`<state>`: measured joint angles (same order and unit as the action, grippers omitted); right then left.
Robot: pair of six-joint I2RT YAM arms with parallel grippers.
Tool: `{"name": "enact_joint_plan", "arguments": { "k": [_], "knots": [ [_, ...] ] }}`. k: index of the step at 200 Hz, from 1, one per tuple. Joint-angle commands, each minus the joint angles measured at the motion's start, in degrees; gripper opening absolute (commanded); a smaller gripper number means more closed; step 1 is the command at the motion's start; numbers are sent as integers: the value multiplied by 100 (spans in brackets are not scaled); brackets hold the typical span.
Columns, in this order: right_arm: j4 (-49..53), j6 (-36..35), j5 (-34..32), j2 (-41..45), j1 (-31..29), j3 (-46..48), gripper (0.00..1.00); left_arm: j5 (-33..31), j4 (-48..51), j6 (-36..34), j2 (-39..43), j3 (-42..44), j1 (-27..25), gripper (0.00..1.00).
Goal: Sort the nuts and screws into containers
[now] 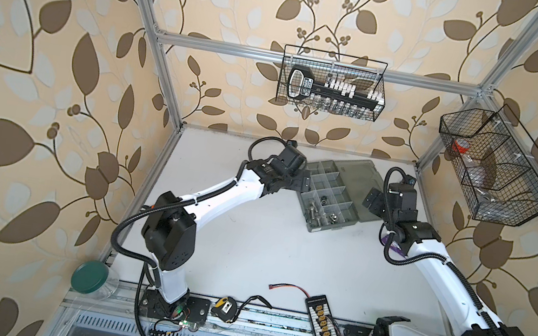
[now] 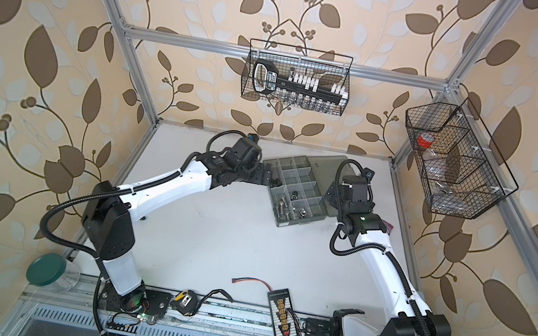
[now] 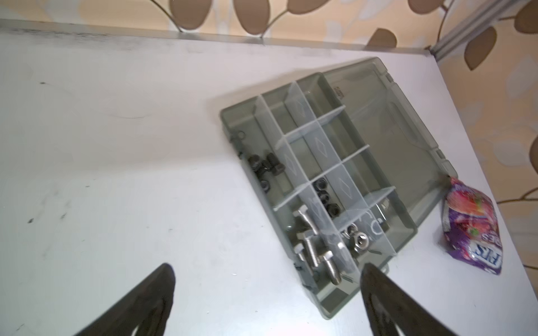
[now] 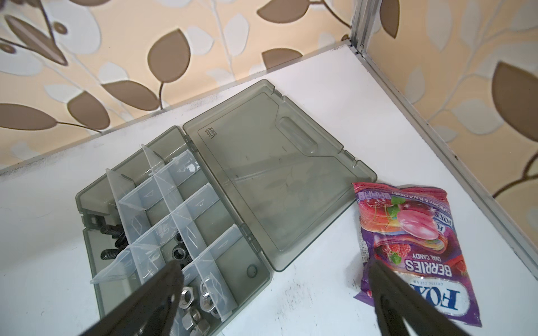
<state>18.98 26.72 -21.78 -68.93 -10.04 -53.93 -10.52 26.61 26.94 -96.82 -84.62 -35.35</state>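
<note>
The silver screws (image 3: 314,250) lie in a corner compartment of the grey case (image 3: 334,308). The black screws (image 3: 263,167) are in the next compartment along the same side. Across a divider the black nuts (image 3: 324,197) have a cell of their own, and the silver nuts (image 3: 359,240) fill the one beside it. Each kind sits apart from the others, all at one end of the case, and the other compartments (image 3: 334,131) look empty. The lid (image 4: 276,180) lies flat open on the bench (image 3: 116,174), with a sweet bag (image 4: 407,232) just beside its outer edge.

The left hand (image 3: 267,270) hangs above the edge of the case by the screws, its fingers spread wide and holding nothing. The right hand (image 4: 275,266) hovers over the lid side, equally wide and empty.

No loose screw or nut shows on the bare bench, so the sorting looks finished or nearly so, though the arms hide part of the bench. The next move calls for checking that hidden part. If nothing is there, both hands should lift clear without knocking the case.
</note>
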Motion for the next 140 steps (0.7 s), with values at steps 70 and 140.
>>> {"name": "enact_joint_plan", "arguments": {
  "k": [70,140],
  "knots": [
    [-283,-45,-880,507,13,342,99,-1891,-752,109,3050,2801,1598,99],
    [-1051,-342,-1630,745,12,886,100,-3079,-1609,-538,3713,3990,2085,99]
  ]
}}
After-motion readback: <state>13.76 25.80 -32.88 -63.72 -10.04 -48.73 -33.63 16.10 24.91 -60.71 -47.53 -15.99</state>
